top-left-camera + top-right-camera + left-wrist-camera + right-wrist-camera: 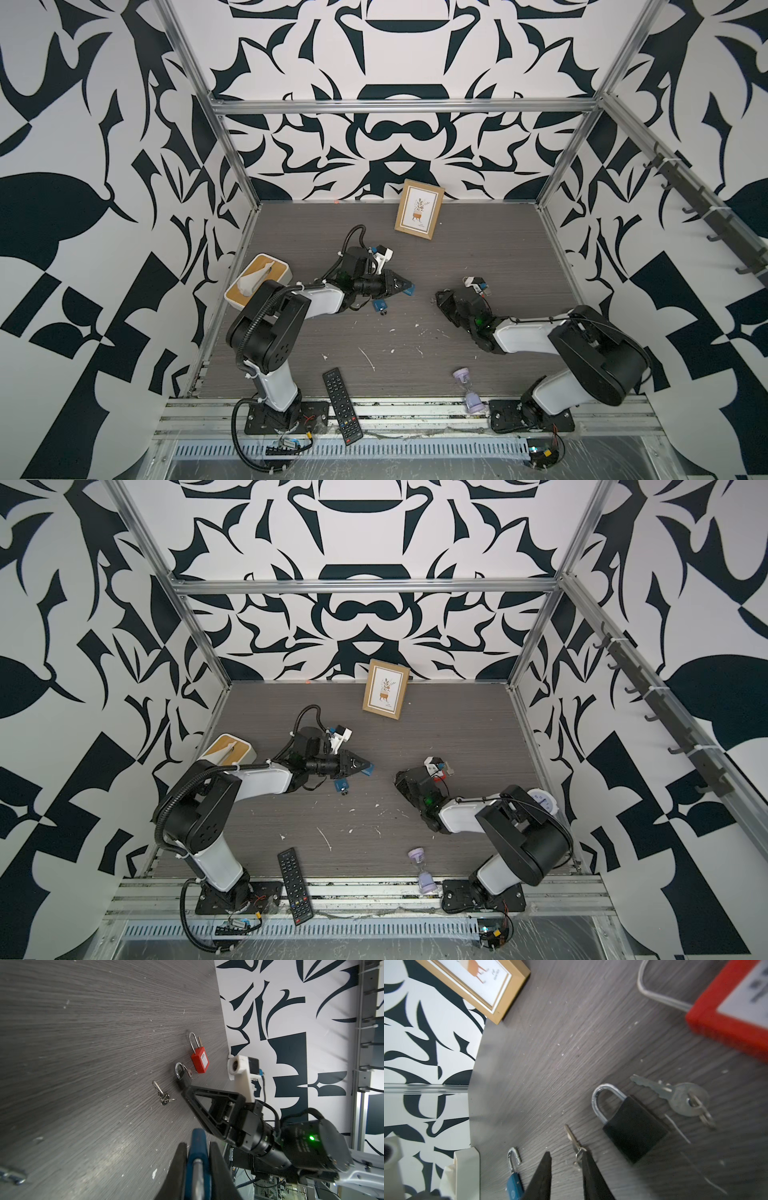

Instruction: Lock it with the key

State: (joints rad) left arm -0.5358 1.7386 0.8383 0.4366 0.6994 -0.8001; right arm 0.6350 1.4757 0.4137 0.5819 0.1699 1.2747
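My left gripper [198,1145] is shut on a blue padlock [197,1136], which sticks out past the fingertips in both top views [409,289] [368,769]. A second blue padlock [513,1176] lies on the table with its shackle open, also seen in a top view [379,306]. My right gripper [566,1153] is open and low over the table [440,297]. A small silver key [574,1142] on a ring lies flat beside one of its fingers [591,1172], seen in the left wrist view too [162,1093].
A black padlock [631,1126] with its own key [675,1095] and a red padlock [200,1061] lie just beyond the right gripper. A picture frame [419,210] leans at the back, a tissue box [257,280] stands left, and a remote [341,407] and hourglass [468,390] are in front.
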